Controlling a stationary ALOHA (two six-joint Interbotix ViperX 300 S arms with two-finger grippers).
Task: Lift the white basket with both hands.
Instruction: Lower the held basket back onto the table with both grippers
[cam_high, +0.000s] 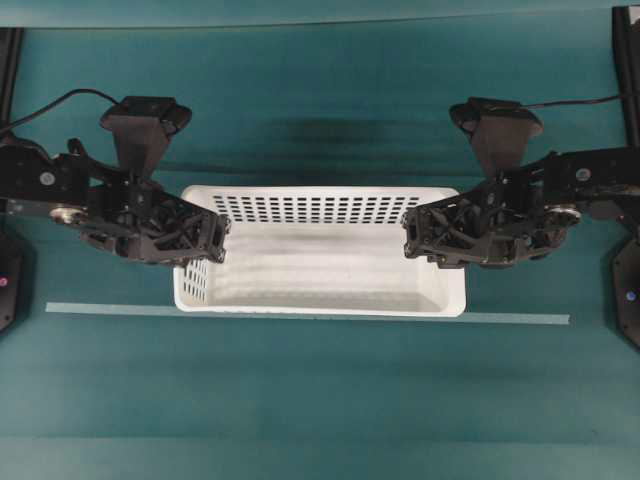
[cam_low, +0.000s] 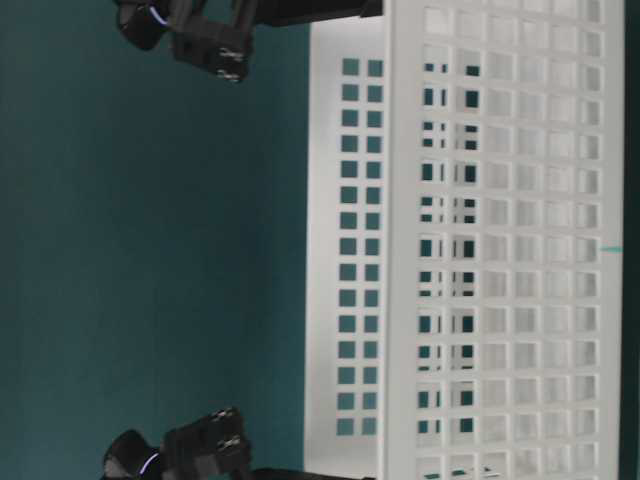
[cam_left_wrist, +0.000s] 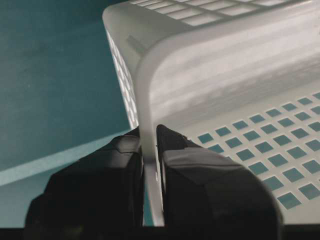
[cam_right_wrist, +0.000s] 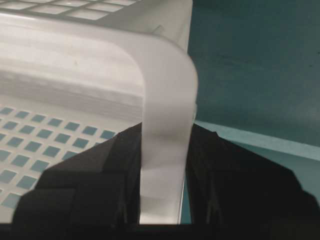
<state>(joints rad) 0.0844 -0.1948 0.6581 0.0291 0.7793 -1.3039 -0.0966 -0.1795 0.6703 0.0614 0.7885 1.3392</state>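
The white basket (cam_high: 320, 265) lies crosswise in the middle of the overhead view, held between both hands. My left gripper (cam_high: 216, 240) is shut on the rim of its left short wall, one finger inside and one outside (cam_left_wrist: 150, 134). My right gripper (cam_high: 411, 238) is likewise shut on the right short wall's rim (cam_right_wrist: 165, 131). In the table-level view the basket's perforated wall (cam_low: 500, 250) fills the right side, with a black gripper at the top (cam_low: 215, 55) and another at the bottom (cam_low: 210, 445). A dark shadow (cam_high: 320, 135) lies on the cloth apart from the basket.
The table is covered in teal cloth (cam_high: 320, 400). A pale tape strip (cam_high: 100, 308) runs left to right and passes under the basket's near edge. Dark arm bases stand at the left edge (cam_high: 8, 285) and the right edge (cam_high: 628, 295).
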